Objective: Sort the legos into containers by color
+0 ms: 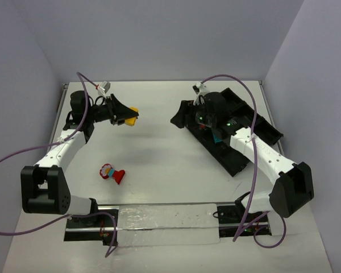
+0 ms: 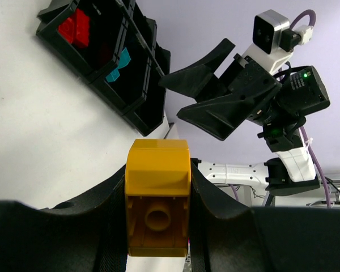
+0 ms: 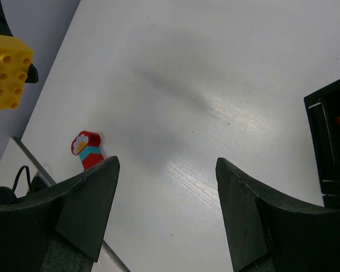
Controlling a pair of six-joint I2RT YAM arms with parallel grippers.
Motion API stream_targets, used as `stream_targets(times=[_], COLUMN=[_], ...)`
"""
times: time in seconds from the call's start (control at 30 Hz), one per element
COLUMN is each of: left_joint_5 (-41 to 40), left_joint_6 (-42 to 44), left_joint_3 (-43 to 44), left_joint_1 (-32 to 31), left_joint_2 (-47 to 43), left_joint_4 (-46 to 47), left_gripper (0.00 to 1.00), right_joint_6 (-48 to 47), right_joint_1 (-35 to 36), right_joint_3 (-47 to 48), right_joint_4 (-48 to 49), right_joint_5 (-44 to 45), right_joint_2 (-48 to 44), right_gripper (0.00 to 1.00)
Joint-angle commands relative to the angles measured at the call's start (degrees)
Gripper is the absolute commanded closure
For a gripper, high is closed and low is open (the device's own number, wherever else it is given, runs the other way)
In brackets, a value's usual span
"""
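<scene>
My left gripper [image 1: 127,118] is shut on a yellow lego [image 1: 132,113] and holds it above the table at the back left; the left wrist view shows the brick [image 2: 157,198] pinched between both fingers. My right gripper [image 1: 181,118] is open and empty, just off the left end of the black divided tray [image 1: 270,132]. In the left wrist view the tray [image 2: 137,107] holds red legos [image 2: 75,28] in one compartment and a cyan lego [image 2: 120,62] in the one beside it. A red and cyan clump [image 1: 112,173] lies on the table at the front left, also in the right wrist view [image 3: 88,150].
The tray lies diagonally at the right of the white table. Grey walls close the left, back and right sides. A clear strip and both arm bases line the near edge. Purple cables loop from each arm.
</scene>
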Motion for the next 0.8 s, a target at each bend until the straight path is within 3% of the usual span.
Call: stream_targets(times=[0.0,0.27,0.4,0.53,0.77], left_joint_5=[-0.59,-1.13,-3.46,-15.9,-36.67], left_joint_6=[-0.39,-0.58,1.59,12.77,16.75], left_joint_3=[1.51,1.0,1.09,4.15,3.22], left_joint_1=[-1.32,-3.26,-4.7,-7.89,-14.8], left_joint_2=[0.12,1.61,3.61,9.26,15.61], left_joint_4=[2.13,3.02,-0.09,-17.46,-23.61], left_gripper=[1.0,1.0,1.0,1.0,1.0], right_joint_6=[-0.73,0.16,0.31,0.2,0.86], right_joint_1=[1.36,3.97,4.44,4.44,3.61], right_joint_3=[-0.87,-2.77,-2.1,-2.4,-7.73], right_joint_4=[2.43,7.88,6.53,1.47,-1.68], right_joint_5=[-1.29,-6.85,-4.53,3.84,13.56], right_joint_2=[-2.55,-3.85,-3.06,-3.07,-8.97], right_gripper=[0.24,0.24,0.24,0.24,0.24])
